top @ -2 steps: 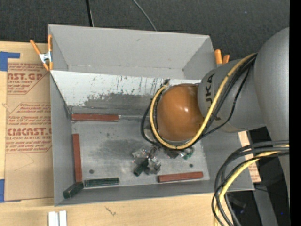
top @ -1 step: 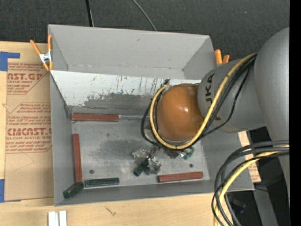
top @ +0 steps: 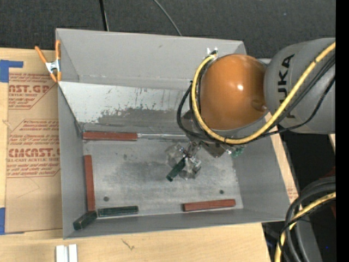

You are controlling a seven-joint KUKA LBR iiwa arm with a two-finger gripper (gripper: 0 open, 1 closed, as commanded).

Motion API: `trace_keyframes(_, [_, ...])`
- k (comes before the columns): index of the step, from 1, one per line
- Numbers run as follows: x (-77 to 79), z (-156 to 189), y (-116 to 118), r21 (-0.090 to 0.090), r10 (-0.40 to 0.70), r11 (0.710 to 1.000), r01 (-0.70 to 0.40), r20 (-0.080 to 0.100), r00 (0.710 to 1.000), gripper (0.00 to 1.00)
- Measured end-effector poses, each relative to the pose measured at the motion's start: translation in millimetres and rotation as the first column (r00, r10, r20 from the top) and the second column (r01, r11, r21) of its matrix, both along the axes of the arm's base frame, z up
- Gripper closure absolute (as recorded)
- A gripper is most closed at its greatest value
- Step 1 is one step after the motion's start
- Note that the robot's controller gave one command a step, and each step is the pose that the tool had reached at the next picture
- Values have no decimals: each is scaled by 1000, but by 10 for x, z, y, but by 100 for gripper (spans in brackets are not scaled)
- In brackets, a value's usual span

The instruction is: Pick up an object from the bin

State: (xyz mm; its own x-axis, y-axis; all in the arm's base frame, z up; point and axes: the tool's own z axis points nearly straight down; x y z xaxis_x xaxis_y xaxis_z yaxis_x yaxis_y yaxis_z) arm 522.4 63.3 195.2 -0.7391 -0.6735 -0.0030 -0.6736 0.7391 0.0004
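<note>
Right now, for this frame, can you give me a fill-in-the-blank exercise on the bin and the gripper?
1. The gripper is low over a short stick whose colour is dark ____.
2. Along the edges of the floor of the bin lie ____ red-brown bars.
3. A longer dark bar lies by the front wall, in the corner on the view's ____ side.
Missing words: green; three; left.
</note>
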Motion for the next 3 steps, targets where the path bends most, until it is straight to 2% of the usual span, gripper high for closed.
trace_keyframes(2, [-2, 1, -1, 0, 2, 1000, -2, -1, 1000, 100])
trace_keyframes(3, [126, 831, -159, 0, 93, 996, -93, 1, 996, 100])
